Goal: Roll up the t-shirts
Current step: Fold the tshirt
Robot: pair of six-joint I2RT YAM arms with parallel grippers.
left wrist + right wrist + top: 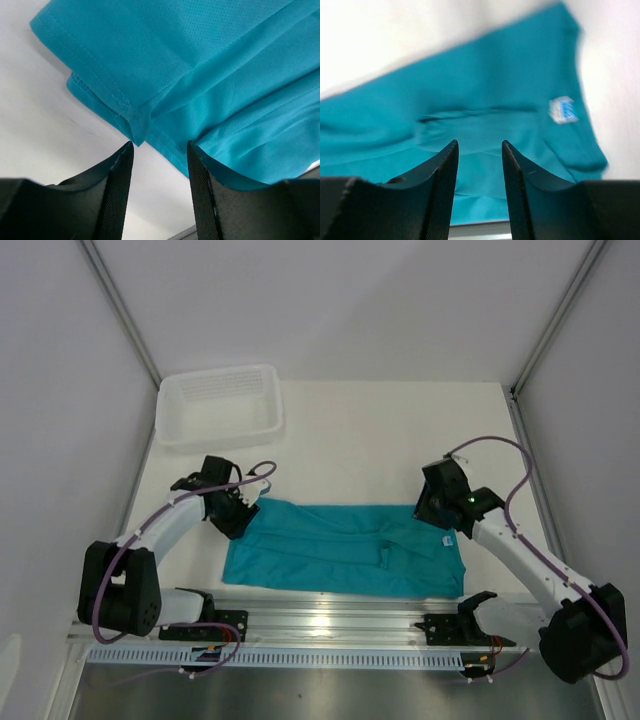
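The teal t-shirt (340, 550) lies folded into a long flat band across the near part of the white table, its small white neck label (447, 538) at the right end. My left gripper (238, 512) is open and empty at the shirt's far left corner; in the left wrist view the hemmed corner (134, 120) lies just ahead of the open gripper (160, 150). My right gripper (432, 510) is open and empty above the shirt's far right end; the right wrist view shows the cloth (470, 110) and label (563, 110) below the open gripper (480, 150).
A white plastic basket (220, 402) stands at the far left of the table (380, 440). A metal rail (330, 625) with the arm bases runs along the near edge. White walls close in both sides.
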